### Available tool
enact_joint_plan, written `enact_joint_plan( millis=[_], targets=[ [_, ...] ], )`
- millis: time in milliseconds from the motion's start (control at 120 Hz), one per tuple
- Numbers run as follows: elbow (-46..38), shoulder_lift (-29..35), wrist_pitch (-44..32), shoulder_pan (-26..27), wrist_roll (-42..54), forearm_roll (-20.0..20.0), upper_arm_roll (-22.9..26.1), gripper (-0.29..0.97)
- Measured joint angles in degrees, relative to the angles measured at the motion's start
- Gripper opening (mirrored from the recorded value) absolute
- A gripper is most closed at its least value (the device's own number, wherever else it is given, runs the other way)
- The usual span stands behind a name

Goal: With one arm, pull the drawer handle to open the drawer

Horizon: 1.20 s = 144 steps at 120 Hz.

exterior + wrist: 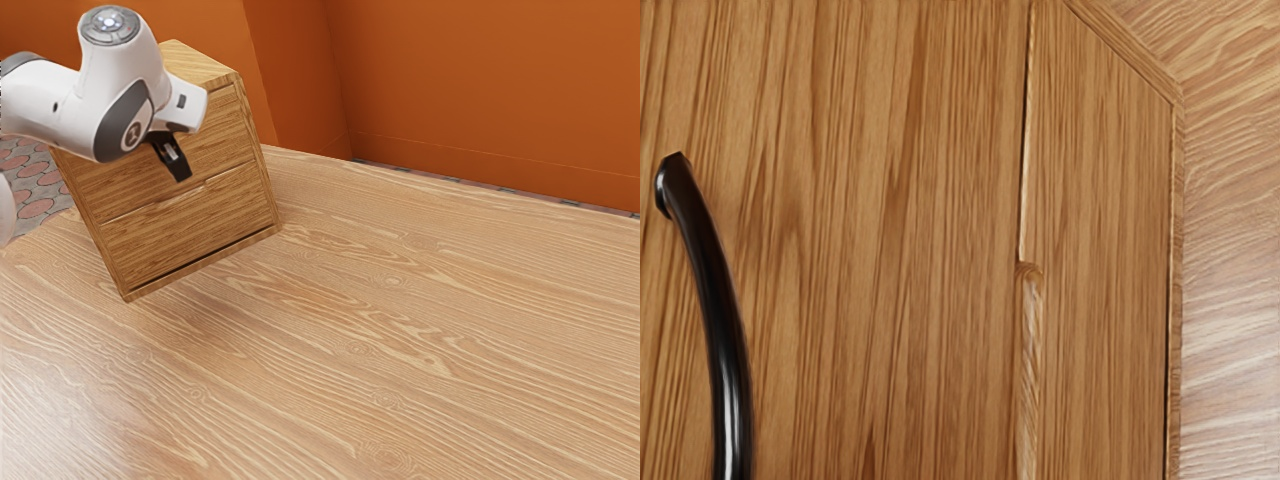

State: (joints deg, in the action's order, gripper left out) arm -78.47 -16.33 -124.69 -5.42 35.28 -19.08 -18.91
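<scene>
Wooden cabinet (185, 215) at counter (400, 330) edge, two drawer fronts, one black handle (712, 320) cut off below; one end effector (172, 158) before upper drawer (222, 132), grip unreadable.

Glossy white arm (60, 100), rounded tube-like links. Round grey cap (110, 25) closes one joint end, with a paler disc at its centre. Below the cap sits a dark grey oval panel (135, 125) carrying a small white mark. Further from the cap, a grey band (15, 62) rings the link. Lower than the cap: boxy white hand block (188, 100), then a black claw (172, 157).
</scene>
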Motion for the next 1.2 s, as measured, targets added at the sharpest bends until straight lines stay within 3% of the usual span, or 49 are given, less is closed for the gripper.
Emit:
enact_joint_plan(
  millis=[217, 433, 525, 867, 1200],
  targets=[
    [-0.99, 0.41, -0.14, 0.28, -0.01, 0.17, 1.05, 0.67],
    [-5.79, 5.78, 0.07, 0.65, -0.06, -0.17, 2.40, 0.63],
    [-7.25, 6.69, 0.14, 0.67, -0.10, -0.34, 3.06, 0.68],
    [-9.85, 8.19, 0.17, 0.80, -0.28, -0.78, 5.82, 0.68],
    [-17.05, 14.73, 0.09, 0.82, -0.45, -2.15, 9.63, 0.66]
  ],
)
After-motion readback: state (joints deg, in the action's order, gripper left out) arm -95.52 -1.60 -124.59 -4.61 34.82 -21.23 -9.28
